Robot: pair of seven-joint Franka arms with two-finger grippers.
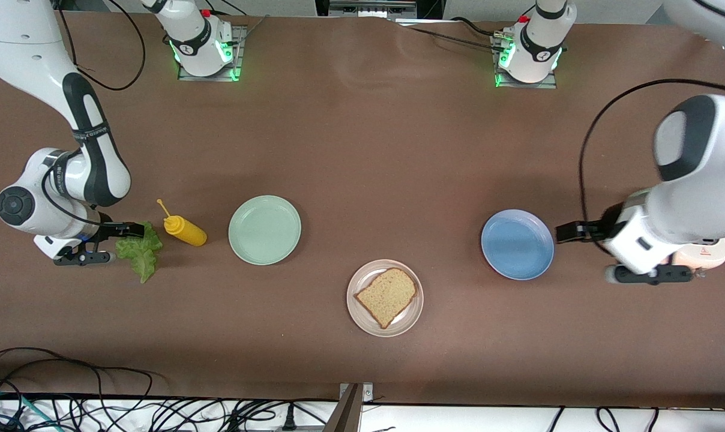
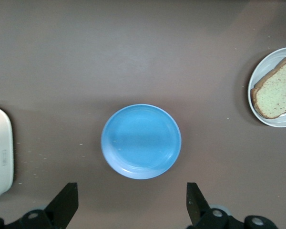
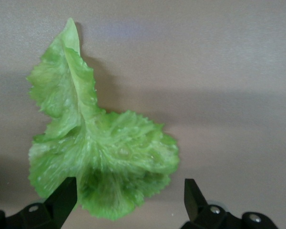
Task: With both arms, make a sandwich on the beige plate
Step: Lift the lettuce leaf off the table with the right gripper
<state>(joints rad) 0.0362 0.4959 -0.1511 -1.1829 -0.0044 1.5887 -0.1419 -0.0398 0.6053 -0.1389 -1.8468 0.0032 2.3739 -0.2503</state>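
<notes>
Brown tabletop (image 1: 362, 150) bears beige plate (image 1: 360, 315); left gripper (image 2: 131, 205) and right gripper (image 3: 128, 200) gape wide, empty.

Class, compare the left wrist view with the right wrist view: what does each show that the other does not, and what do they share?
Only the left wrist view shows the blue plate, empty, and the beige plate carrying one toast slice, plus a pale object at the frame's edge. Only the right wrist view shows the lettuce leaf, lying on the table under the right gripper. Both show the brown table and a pair of open black fingers; those in the left wrist view belong to the left gripper.
</notes>
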